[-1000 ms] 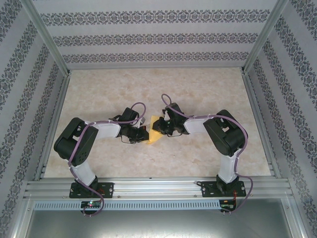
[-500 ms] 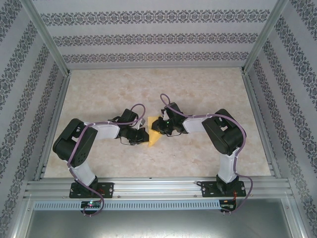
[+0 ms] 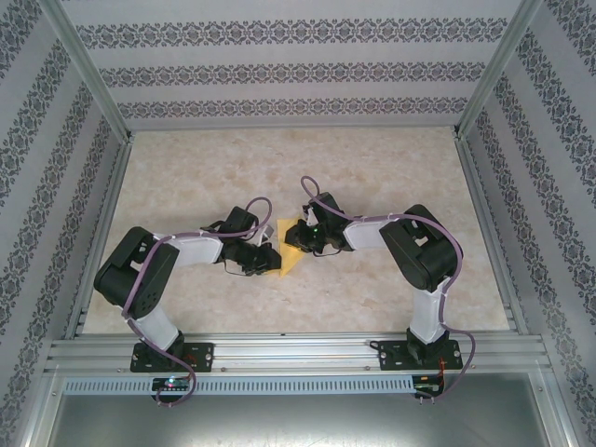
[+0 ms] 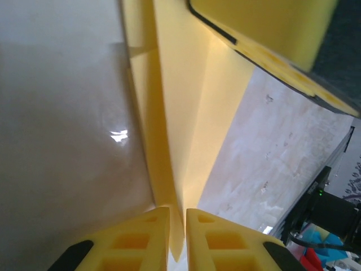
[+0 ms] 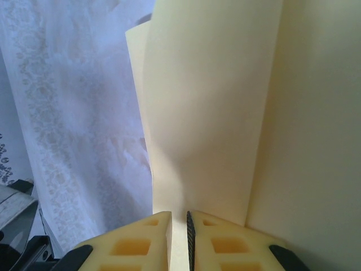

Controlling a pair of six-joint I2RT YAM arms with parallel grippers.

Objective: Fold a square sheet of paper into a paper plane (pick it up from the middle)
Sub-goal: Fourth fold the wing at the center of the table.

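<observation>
Left wrist view: at the near edge the left gripper [image 4: 177,215] has its jaws a narrow slit apart, with the lower tip of the paper [image 4: 186,113] standing in the slit. Whether the pads press the paper cannot be made out. The paper, folded lengthwise into overlapping yellow layers, runs up and away and is cut off by the top of the frame. A finger [image 4: 265,31] of the right gripper crosses the paper's far end, its contact hidden. Pale desk [image 4: 271,152] lies on both sides, glare-washed on the left.

Right wrist view: the right gripper [image 5: 179,217] is slightly open at the paper's near edge, with pale paper showing in the narrow gap between its fingers. The sheet rises as broad, pale panels and its outline is cropped at the top and right. The patterned backdrop to the left is blurred.

Top view: past the two bases on the near rail, both arms bend inward and the grippers meet mid-desk. Between them a small yellow wedge of paper is visible, the rest covered by the gripper bodies. Here neither jaw gap is resolvable.
</observation>
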